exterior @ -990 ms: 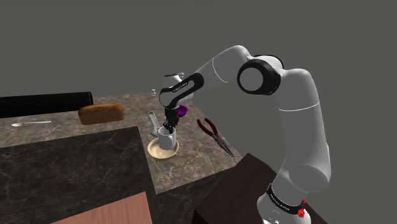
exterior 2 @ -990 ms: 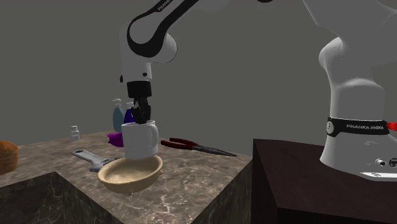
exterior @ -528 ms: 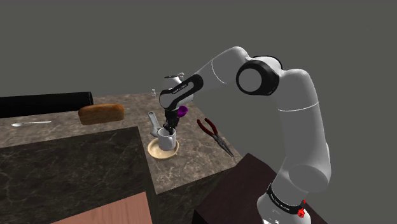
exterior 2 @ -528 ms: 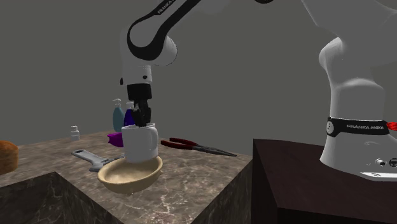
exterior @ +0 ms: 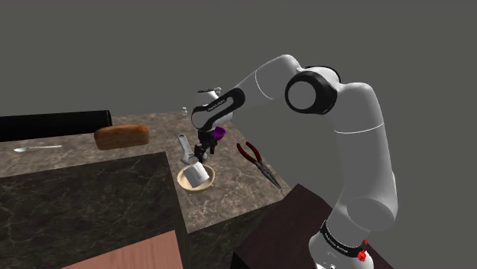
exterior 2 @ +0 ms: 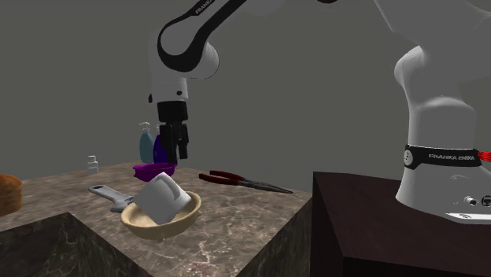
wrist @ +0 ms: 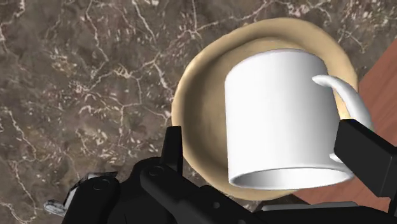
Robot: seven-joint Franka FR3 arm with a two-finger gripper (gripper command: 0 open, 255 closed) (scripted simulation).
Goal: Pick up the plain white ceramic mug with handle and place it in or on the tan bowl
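The gripper is seen with fingers spread apart, nothing clasped; one finger is cut off by the wrist view's edge. The plain white mug is tilted inside the tan bowl, much of which is hidden beneath it, on the marbled counter.

Mug is rendered smooth, matt white; bowl matt tan; surface is patterned as dk marble w/ pale veins.
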